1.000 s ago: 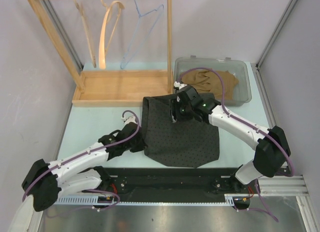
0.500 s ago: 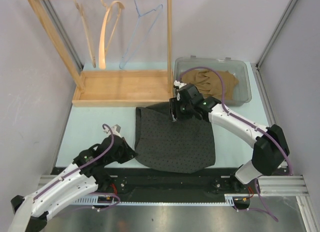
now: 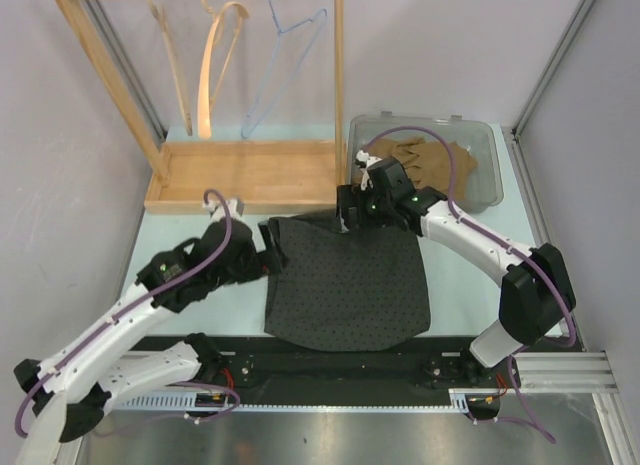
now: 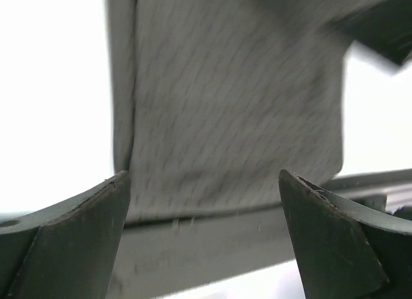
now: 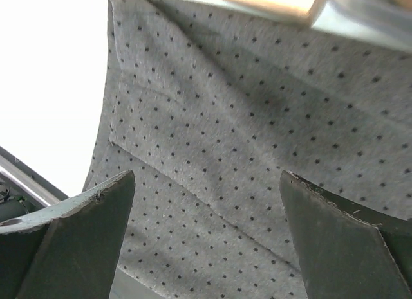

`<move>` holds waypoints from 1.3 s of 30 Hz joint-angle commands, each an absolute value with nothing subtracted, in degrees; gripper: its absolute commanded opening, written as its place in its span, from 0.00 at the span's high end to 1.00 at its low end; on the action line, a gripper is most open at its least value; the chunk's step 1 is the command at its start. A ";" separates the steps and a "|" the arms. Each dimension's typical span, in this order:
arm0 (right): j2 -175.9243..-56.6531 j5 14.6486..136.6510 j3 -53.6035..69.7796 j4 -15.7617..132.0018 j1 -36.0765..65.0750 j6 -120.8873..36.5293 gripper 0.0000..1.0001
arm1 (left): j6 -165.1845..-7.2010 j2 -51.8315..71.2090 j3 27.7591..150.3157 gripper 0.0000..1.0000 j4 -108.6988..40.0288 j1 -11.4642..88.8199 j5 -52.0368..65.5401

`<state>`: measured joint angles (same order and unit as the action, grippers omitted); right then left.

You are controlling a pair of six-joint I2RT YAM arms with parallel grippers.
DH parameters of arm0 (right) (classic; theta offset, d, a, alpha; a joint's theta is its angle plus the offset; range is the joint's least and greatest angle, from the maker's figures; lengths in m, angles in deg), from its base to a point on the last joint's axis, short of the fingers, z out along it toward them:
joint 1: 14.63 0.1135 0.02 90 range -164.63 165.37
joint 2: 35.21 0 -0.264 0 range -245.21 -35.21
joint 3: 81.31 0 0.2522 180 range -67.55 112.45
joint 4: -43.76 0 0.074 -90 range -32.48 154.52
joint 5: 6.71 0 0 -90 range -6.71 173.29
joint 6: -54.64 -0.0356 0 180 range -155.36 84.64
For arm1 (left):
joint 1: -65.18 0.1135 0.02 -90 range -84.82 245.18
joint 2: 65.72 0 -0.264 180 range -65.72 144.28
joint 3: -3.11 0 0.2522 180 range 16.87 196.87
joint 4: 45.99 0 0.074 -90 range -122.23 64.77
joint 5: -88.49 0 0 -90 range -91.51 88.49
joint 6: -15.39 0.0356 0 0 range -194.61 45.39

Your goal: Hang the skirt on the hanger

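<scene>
The skirt (image 3: 345, 285), dark grey with small black dots, lies flat on the pale table. My left gripper (image 3: 272, 255) is at its upper left corner, jaws wide apart, with the cloth (image 4: 232, 106) lying beyond the fingertips (image 4: 206, 228). My right gripper (image 3: 345, 213) hovers over the skirt's top edge, open too, and the dotted fabric (image 5: 244, 132) shows untouched between its fingers (image 5: 206, 235). A blue wire hanger (image 3: 285, 55) and two wooden hangers (image 3: 215, 65) hang on the rack at the back.
The wooden rack's tray base (image 3: 240, 175) sits just behind the skirt. A clear bin (image 3: 485, 190) holding brown clothing (image 3: 425, 160) stands at the back right. A black rail (image 3: 340, 365) runs along the near edge.
Both grippers have opened and the left one has let go of the skirt. The left arm rose from the skirt's left side to its left corner. The skirt shifted left and lies flat.
</scene>
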<state>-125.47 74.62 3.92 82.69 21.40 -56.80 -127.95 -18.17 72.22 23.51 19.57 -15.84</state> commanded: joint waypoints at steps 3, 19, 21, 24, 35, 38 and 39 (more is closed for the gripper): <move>-121.60 71.08 6.63 79.67 17.64 -54.70 0.00 | -105.24 -6.76 95.50 0.00 18.31 19.91 -27.69; -119.76 68.08 6.90 81.96 16.22 -58.30 0.11 | -85.87 16.80 137.87 0.00 10.40 43.90 -7.40; -119.67 68.96 6.90 81.96 16.22 -58.83 0.12 | -85.16 18.21 139.82 0.00 10.31 45.92 -8.01; -119.58 70.89 6.90 82.31 17.19 -59.27 0.12 | -85.60 18.48 139.66 0.00 8.03 49.70 -7.14; -123.01 73.71 6.90 80.56 18.86 -60.50 0.14 | -82.44 24.00 139.91 0.00 4.24 54.63 -3.97; -123.80 73.18 6.90 79.76 19.12 -60.76 0.15 | -82.70 25.77 140.88 0.01 5.30 55.42 -4.67; -124.15 73.18 6.90 79.59 19.12 -61.03 0.15 | -83.05 26.04 140.79 0.01 5.30 55.77 -4.85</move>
<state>-123.17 72.53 4.59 82.08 18.76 -59.79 -84.42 23.73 139.06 5.68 54.39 -5.72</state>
